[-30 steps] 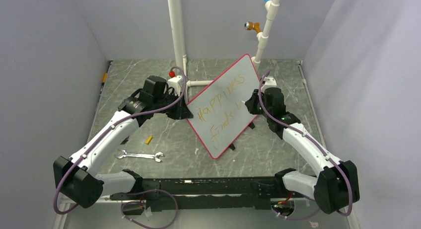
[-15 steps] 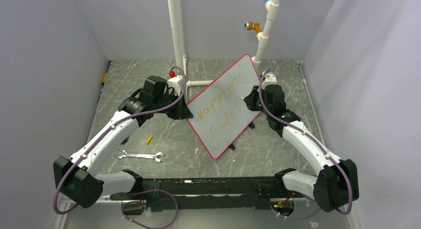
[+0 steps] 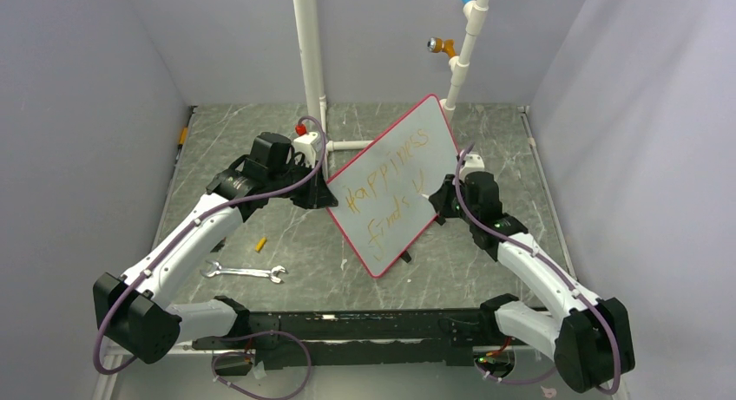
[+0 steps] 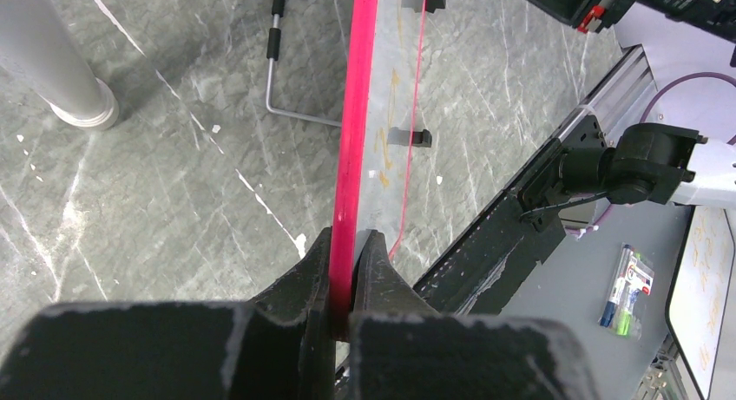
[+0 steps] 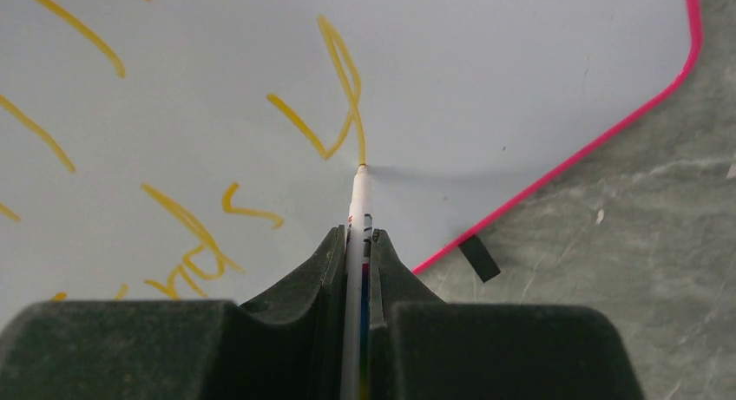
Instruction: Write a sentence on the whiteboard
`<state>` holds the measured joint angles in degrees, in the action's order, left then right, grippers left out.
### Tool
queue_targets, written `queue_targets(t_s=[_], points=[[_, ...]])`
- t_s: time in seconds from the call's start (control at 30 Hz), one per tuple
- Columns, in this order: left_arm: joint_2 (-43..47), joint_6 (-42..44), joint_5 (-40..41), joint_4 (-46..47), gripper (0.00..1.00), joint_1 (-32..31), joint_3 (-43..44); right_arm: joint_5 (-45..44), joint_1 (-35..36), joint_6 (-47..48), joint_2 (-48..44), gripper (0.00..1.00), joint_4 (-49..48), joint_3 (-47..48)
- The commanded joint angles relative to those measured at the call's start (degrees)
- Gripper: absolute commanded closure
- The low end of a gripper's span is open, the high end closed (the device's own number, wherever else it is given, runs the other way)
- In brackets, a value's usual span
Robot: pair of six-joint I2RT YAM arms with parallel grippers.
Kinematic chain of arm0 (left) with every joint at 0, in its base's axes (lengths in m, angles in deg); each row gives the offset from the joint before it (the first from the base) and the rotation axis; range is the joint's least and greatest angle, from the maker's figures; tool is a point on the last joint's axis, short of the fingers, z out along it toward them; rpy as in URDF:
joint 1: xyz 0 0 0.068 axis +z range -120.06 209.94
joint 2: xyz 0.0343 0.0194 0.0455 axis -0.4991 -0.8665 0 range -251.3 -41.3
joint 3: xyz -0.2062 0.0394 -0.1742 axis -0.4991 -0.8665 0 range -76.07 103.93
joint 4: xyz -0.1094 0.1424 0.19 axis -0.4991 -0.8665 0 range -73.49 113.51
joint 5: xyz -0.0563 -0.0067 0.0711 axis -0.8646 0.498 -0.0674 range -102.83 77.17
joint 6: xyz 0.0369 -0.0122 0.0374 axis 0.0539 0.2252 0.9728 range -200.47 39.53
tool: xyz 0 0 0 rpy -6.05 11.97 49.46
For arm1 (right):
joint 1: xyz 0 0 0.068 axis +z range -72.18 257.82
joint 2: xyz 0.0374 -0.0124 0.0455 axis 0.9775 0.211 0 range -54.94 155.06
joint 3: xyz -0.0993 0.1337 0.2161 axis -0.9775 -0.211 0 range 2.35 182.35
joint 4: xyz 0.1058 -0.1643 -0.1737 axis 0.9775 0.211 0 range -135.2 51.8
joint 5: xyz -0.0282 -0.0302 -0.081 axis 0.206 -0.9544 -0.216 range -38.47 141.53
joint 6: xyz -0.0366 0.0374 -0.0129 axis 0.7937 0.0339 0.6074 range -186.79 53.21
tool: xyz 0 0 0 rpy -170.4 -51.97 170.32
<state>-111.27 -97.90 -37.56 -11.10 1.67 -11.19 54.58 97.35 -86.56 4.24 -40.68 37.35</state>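
since a second ago the right gripper (image 3: 441,196) has slid toward 6 o'clock along the whiteboard (image 3: 382,251), which stands tilted on the table (image 3: 295,235). its jaws are closed tight on a marker (image 5: 358,200), tip touching the board at the tail of a new letter (image 5: 334,114). the left gripper (image 4: 345,244) pinches the board's red edge at its 9 o'clock side. the sentence (image 3: 388,167) reads "happiness finds u"

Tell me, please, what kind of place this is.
Probably a robot test cell in a laboratory: plain grey walls enclose a marbled tabletop, white pipes stand at the back, and a wrench lies loose.
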Motion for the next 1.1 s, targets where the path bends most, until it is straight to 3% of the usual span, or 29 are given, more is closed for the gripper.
queue_targets(t_s=[0.0, 0.27, 0.57, 1.07], points=[[-1.48, 16.16, 21.84, -4.54, 1.0, 0.64, -1.79, 3.11, 0.25, -2.37, -2.29, 1.0, 0.06, -2.74], [-1.33, 16.16, 21.94, -4.59, 1.0, 0.6, -1.78, 5.77, 0.32, -4.36, -4.23, 1.0, -0.3, -5.62], [-1.3, 16.18, 21.95, -4.59, 1.0, 0.56, -1.92, 7.5, 0.29, -4.69, -4.74, 1.0, 0.47, -2.18], [-1.24, 16.13, 21.8, -4.5, 1.0, 0.39, -1.89, -0.7, 0.29, -1.83, -9.33, 1.0, 5.24, 6.54]])
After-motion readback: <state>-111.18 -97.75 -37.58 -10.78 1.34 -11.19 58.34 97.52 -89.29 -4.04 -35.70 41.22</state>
